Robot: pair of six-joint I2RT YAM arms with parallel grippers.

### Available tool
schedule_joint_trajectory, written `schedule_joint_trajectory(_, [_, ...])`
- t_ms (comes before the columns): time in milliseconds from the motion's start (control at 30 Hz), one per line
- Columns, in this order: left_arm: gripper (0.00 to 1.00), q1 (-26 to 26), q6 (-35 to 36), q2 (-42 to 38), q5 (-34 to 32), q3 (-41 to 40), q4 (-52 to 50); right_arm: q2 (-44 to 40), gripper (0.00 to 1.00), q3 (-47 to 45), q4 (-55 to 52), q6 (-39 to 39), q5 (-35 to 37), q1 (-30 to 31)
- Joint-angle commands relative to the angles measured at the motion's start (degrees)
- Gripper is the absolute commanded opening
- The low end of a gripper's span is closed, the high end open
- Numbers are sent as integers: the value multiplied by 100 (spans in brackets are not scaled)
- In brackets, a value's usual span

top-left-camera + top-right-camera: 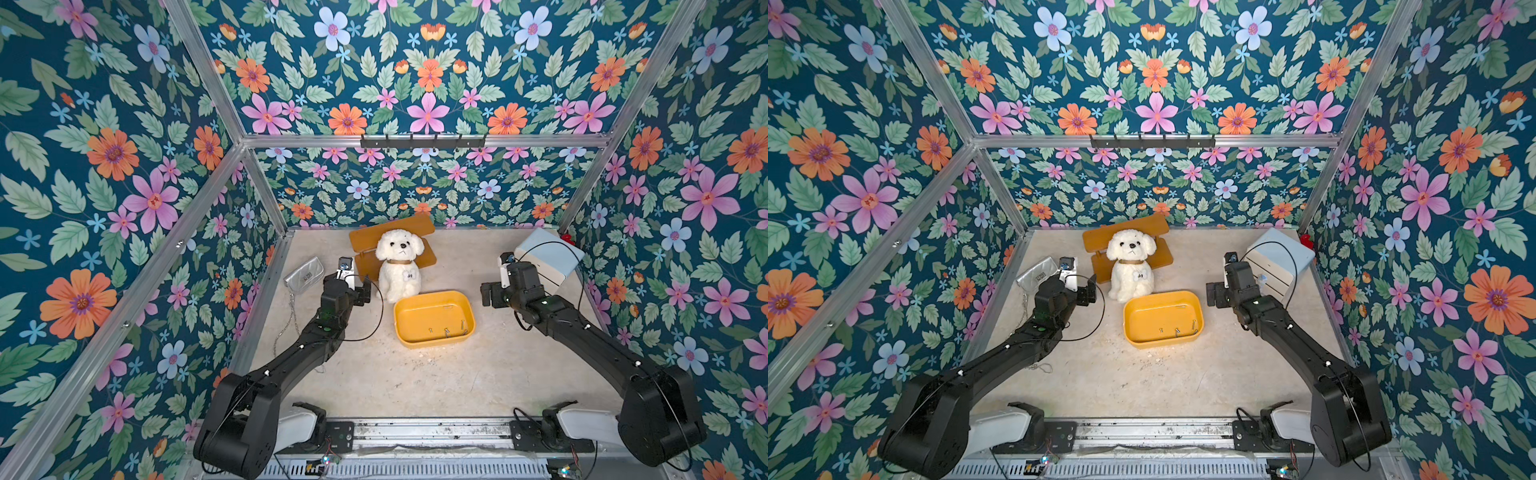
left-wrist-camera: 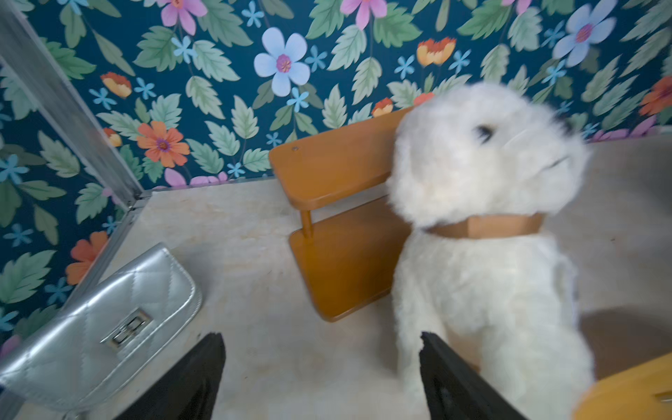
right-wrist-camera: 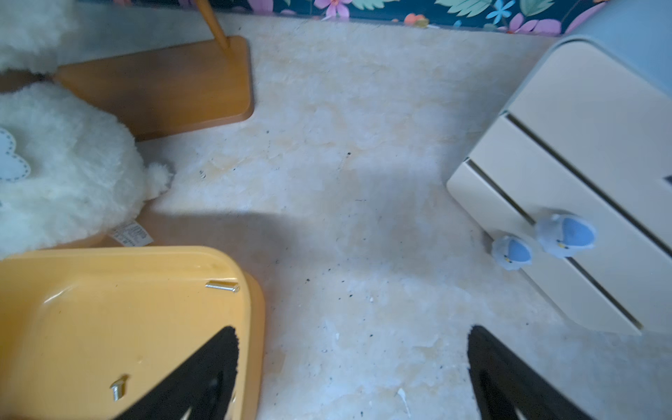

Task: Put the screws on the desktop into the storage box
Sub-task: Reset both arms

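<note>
The yellow-orange storage box stands mid-desktop in front of the plush dog. Three small silver screws lie on its floor near the front wall. The right wrist view shows two of these screws in the box. All the screws I see are in the box. My left gripper hovers left of the box beside the dog, open and empty. My right gripper hangs right of the box, wide open over bare desktop, one finger above the box's corner.
A white plush dog sits behind the box against a small wooden bench. A silver purse with a chain lies at the left wall. A white drawer cabinet with a blue top stands at the back right.
</note>
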Motion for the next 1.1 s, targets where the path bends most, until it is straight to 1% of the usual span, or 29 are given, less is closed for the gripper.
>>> schedule_joint_trajectory(0, [93,587,321,299,60,-341,1259,-117,100,-346,884,-494,104,-354])
schedule_joint_trajectory(67, [92,1011,-36,631,563,-354,1493,-53,100,-654,1340,-648,-38,-564])
schedule_joint_trajectory(100, [91,1136,-126,763,707,-343,1702,-6,100,-857,1668,-799,-58,-634])
schedule_joint_trajectory(133, [91,1181,-117,717,817,-296,1473,26,100,-1050,2028,-946,-129,-692])
schedule_joint_trajectory(200, [91,1238,-20,627,868,-597,2052,124,100,-1573,2995,-1064,-485,-878])
schedule_joint_trajectory(267, [91,1320,0,544,820,-753,2203,336,100,-1835,3526,-899,-788,-1144])
schedule_joint_trajectory(367, [91,1469,-3,748,878,-663,1881,700,100,-1983,4006,-582,-1133,-1559])
schedule_joint_trajectory(467, [90,1526,54,1249,1071,-744,2402,763,100,-2119,4395,-490,-1150,-1739])
schedule_joint_trajectory(500, [90,1525,2,1430,930,-811,2615,772,100,-2160,4500,-401,-1178,-1840])
schedule_joint_trajectory(533, [91,1533,-42,1601,858,-928,2983,809,100,-2238,4727,-267,-1153,-1927])
schedule_joint_trajectory(567, [91,1586,-73,1785,921,-1034,3408,794,100,-2369,4915,-129,-1101,-2027])
schedule_joint_trajectory(600, [91,1672,-138,1930,1060,-1069,3520,829,100,-2527,5292,38,-1036,-2140])
schedule_joint_trajectory(633, [92,1721,-176,2048,1111,-1152,3900,840,100,-2644,5494,172,-926,-2212])
schedule_joint_trajectory(700, [92,1780,-224,1928,1169,-1280,3884,902,100,-2851,5899,273,-795,-2248])
schedule_joint_trajectory(767, [93,1780,-212,2005,1184,-1282,4077,1083,100,-3022,6443,250,-822,-2250])
schedule_joint_trajectory(833, [94,1780,-184,1962,1229,-1193,3797,1044,100,-3006,6290,229,-838,-2245])
schedule_joint_trajectory(867, [94,1774,-165,1996,1230,-1167,3809,1031,100,-3006,6273,222,-841,-2248])
schedule_joint_trajectory(933, [95,1772,-172,1976,1203,-1087,3602,1084,100,-3034,6425,234,-820,-2245])
schedule_joint_trajectory(967, [99,1770,-172,1994,1194,-1078,3610,1073,100,-3023,6373,229,-835,-2250])
schedule_joint_trajectory(1067, [99,1771,-165,1976,1181,-1086,3603,1068,100,-3027,6381,225,-833,-2250])
